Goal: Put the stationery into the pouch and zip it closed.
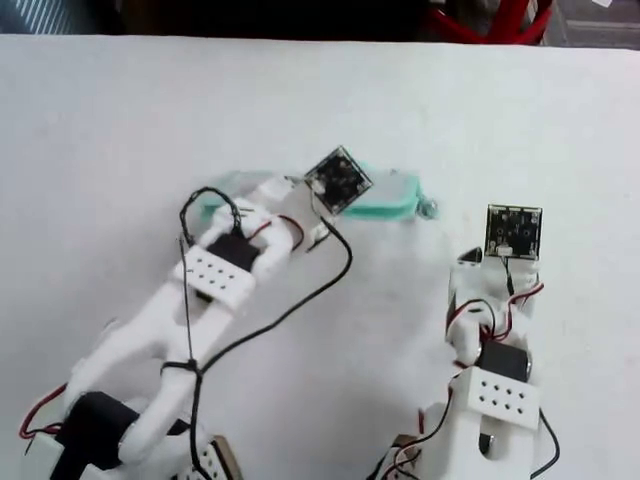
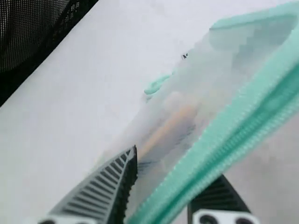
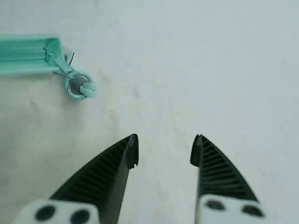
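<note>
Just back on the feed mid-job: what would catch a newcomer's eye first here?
The mint-green pouch lies at the table's centre, with the left claw at its zipper edge. The ringed zipper pull sits at the pouch's end, and the right claw hangs open over bare table nearby.

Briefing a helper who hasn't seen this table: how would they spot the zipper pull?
On the white table, find the clear, mint-trimmed pouch near the middle. At its end toward the right gripper lies the zipper pull: a small mint ring, the only round loop there.
</note>
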